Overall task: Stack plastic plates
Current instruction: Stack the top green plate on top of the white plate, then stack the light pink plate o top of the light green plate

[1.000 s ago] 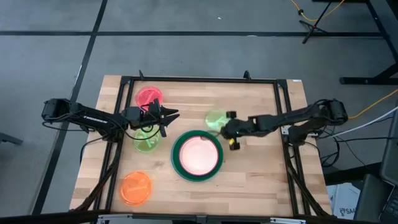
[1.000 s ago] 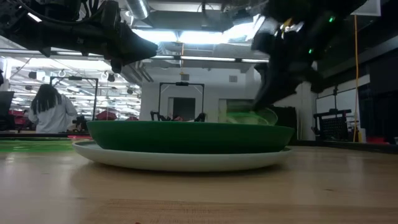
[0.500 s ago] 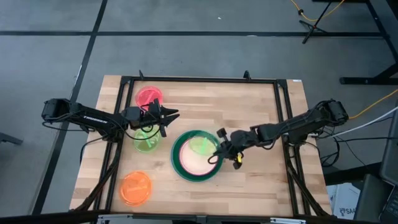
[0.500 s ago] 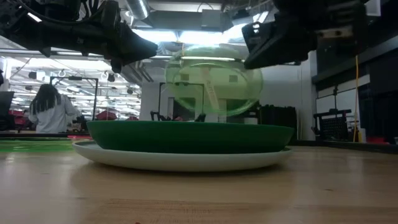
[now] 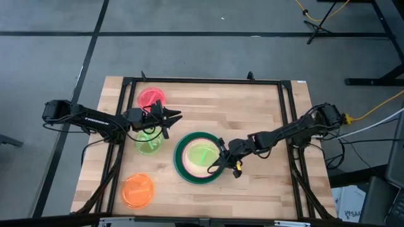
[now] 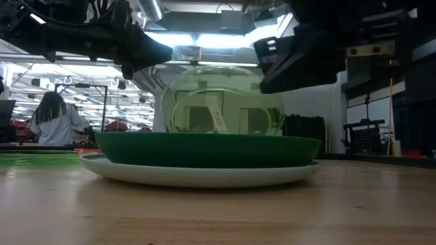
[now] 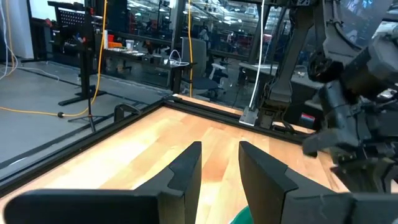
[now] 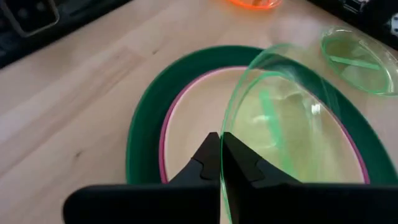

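A stack sits mid-table: the dark green plate [image 5: 178, 159] [image 8: 143, 130] on the light blue plate [image 6: 197, 175], with the magenta plate [image 8: 166, 124] and the peach plate [image 8: 199, 118] inside it. My right gripper [image 5: 222, 162] [image 8: 221, 146] is at the stack's right rim, shut on a translucent lime green plate [image 5: 203, 153] [image 6: 221, 102] tilted over the stack. My left gripper [image 5: 175, 115] [image 7: 221, 165] hovers open, left of the stack and above the table. The second lime plate [image 5: 148, 144], the red plate [image 5: 151, 98] and the orange plate [image 5: 137, 190] lie flat on the table. My right gripper pinches the lime plate's rim [image 8: 229, 127] between its two fingers, coming from the table's right side and slanting down. The plate stands steeply tilted over the peach plate. Its lower edge is hidden behind the dark green plate's rim, so whether it rests there cannot be told.
A black frame [image 5: 202, 81] borders the wooden table [image 5: 265, 189]. Bare wood lies right of and near the stack. A person [image 6: 54, 122] shows far off in the room behind.
My right gripper has carried the lime plate from the far right of the stack toward the table's left and near edge, level over the stack. The plate has tipped from nearly flat to steeply tilted and sunk behind the green rim.
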Tool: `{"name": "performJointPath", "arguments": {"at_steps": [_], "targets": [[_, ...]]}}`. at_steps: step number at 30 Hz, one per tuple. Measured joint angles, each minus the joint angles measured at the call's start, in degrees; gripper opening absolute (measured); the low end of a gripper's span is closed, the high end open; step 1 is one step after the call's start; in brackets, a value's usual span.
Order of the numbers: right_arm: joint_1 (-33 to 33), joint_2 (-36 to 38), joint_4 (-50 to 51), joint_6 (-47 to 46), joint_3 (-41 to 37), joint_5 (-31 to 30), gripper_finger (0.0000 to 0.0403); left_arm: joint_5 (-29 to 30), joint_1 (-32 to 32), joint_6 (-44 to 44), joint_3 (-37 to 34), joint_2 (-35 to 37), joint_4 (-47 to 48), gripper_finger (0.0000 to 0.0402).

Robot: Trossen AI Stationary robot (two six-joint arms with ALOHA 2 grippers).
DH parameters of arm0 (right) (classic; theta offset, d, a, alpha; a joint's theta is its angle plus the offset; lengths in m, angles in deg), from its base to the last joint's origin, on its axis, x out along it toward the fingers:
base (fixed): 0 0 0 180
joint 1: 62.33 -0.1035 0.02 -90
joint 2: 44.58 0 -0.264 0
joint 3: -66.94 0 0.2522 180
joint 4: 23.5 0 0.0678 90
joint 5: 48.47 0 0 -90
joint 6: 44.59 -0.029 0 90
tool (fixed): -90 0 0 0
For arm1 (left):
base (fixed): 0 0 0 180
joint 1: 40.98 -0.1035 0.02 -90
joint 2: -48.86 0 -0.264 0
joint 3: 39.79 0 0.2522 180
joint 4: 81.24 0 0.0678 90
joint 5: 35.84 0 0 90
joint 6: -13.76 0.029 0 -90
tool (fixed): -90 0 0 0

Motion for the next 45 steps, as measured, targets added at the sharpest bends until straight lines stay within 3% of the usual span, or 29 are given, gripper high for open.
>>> {"name": "performJointPath", "arguments": {"at_steps": [10,19,24,29,33,37,42,45], "targets": [[0.0,-3.7,-5.1,-4.4,0.0,1.4,0.0004,0.0,0.0,0.0,0.0,0.0,0.2,0.0101],[0.0,-3.4,-4.3,-6.2,0.0,0.8,0.0103,0.0,0.0,0.0,0.0,0.0,0.2,0.0101],[0.0,4.7,9.7,-10.4,0.2,-2.4,0.0136,0.0,0.0,0.0,0.0,0.0,0.7,0.0101],[-0.1,14.3,14.9,-15.4,-4.8,1.8,0.014,-1.3,0.0,0.3,0.0,0.0,0.7,0.0101],[-0.1,23.1,6.5,-20.0,-16.3,2.4,0.014,-2.8,0.0,0.4,0.0,0.0,-0.2,0.0101],[0.0,30.0,-5.6,-23.1,-27.8,-3.4,0.014,-0.8,-0.3,-0.8,0.0,0.0,-0.2,0.0101],[0.0,36.9,-7.9,-22.8,-33.0,-12.1,0.014,0.4,-0.3,-3.9,0.3,0.0,0.7,0.0101],[0.0,38.4,-8.0,-19.4,-33.2,-14.6,0.014,0.6,-0.3,-4.0,3.1,0.0,7.6,0.0101]]}}
